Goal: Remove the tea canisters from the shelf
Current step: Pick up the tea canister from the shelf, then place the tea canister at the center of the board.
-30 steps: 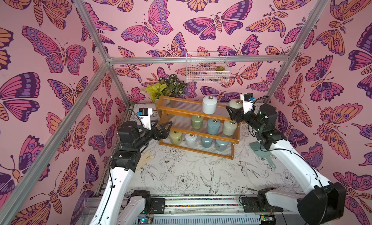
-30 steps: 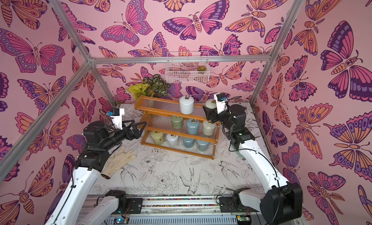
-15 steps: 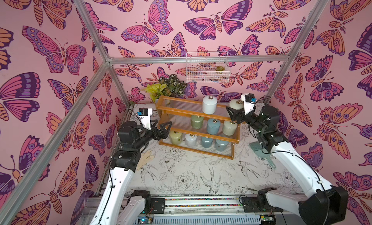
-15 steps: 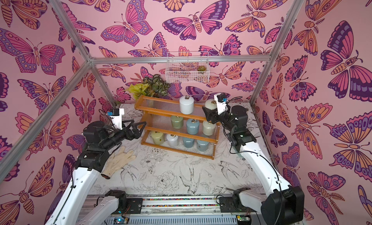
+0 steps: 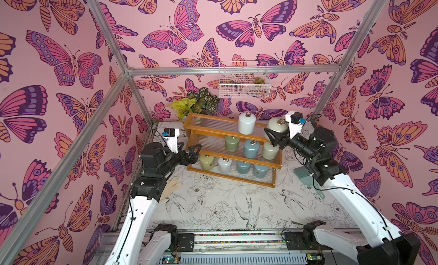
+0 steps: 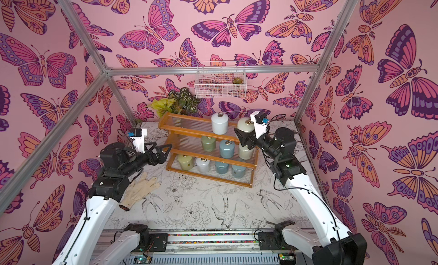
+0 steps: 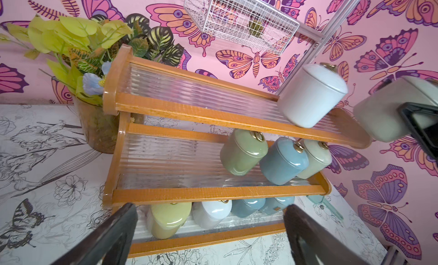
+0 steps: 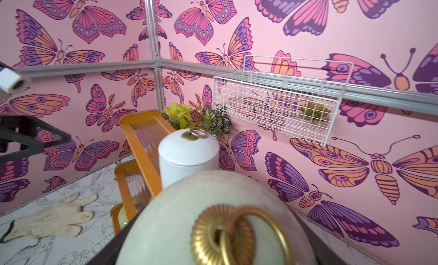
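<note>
cream canister [image 5: 277, 124] — clamped inside the right gripper [image 5: 275, 133].

Left arm stretched forward, left gripper [image 5: 198, 152] level, jaws spread wide; right arm raised and bent, right gripper [image 5: 272, 134] clamped on the cream canister [image 5: 277, 124] between its jaws

Bright even light, soft shadows — wide-angle distortion
</note>
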Controlling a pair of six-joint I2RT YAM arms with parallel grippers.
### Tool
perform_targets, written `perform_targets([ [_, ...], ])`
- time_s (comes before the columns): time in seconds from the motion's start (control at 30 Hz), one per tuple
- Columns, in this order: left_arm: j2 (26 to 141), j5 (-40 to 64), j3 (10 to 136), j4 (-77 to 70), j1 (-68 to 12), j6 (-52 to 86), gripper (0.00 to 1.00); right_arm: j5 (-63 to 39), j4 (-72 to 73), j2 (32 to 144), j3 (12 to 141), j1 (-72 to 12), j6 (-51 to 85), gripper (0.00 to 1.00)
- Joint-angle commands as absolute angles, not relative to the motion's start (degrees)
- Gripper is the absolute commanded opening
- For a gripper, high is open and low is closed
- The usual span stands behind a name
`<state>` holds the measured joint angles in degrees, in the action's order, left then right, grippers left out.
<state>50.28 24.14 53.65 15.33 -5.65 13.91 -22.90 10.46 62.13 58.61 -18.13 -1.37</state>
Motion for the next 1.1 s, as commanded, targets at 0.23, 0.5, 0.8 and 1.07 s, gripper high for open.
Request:
perform_targets([
  [0.23,48.96,18.82,53.88,17.97,-5.86,12.83,1.00,-22.18,11.46,61.17,58.41,-30.72,-4.71,0.69],
  [0.5,47.58,15.41,53.29,18.81,-5.82,14.68,1.00,-21.54,17.65,65.84,56.73,-43.00,-4.69,0.70],
  [0.8,46.67,11.54,53.04,20.10,-5.86,14.41,1.00,-21.96,34.18,76.68,55.05,-51.29,-1.34,0.71],
  [1.07,46.68,8.44,53.09,20.87,-5.82,13.50,1.00,-21.54,44.46,92.83,57.81,-56.13,0.61,0.71],
])
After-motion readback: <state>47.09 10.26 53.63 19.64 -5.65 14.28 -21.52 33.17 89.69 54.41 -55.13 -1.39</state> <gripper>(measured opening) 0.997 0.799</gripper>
